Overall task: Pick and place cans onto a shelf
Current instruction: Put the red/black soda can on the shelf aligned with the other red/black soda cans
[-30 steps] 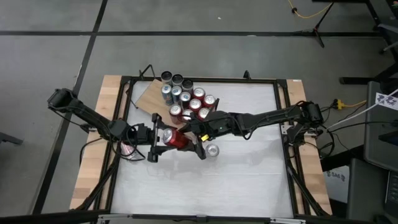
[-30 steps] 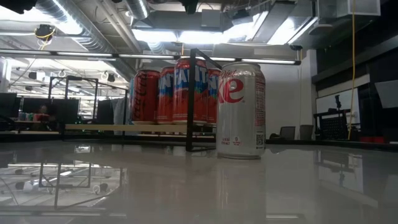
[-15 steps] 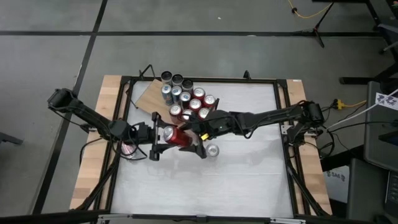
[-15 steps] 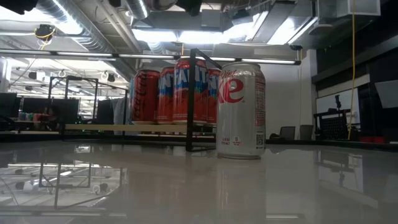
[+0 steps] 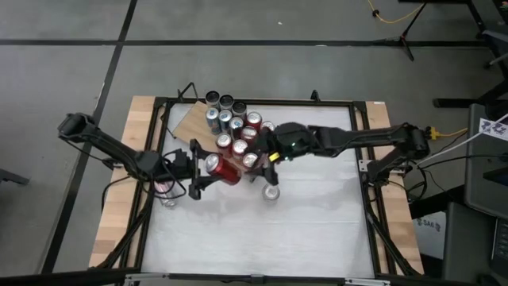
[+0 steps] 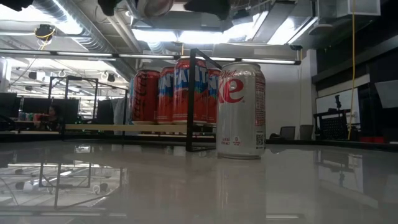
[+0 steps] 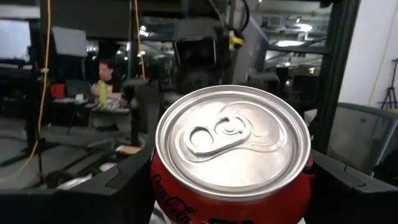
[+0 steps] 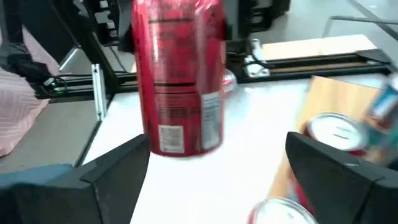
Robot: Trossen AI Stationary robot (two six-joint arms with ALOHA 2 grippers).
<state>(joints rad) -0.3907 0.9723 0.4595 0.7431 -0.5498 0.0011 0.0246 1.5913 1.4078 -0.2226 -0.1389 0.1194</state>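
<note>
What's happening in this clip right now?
The left gripper holds a red can on its side above the table, close to the shelf, where about a dozen cans stand packed together. The right gripper is open, right next to the held can's far end but not gripping it. One silver can stands alone on the table in front of the shelf.

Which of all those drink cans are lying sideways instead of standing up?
The red can held in the left gripper; it lies sideways above the table, and a pinkish-silver can lies on its side on the table under the left arm, while the others stand upright.
</note>
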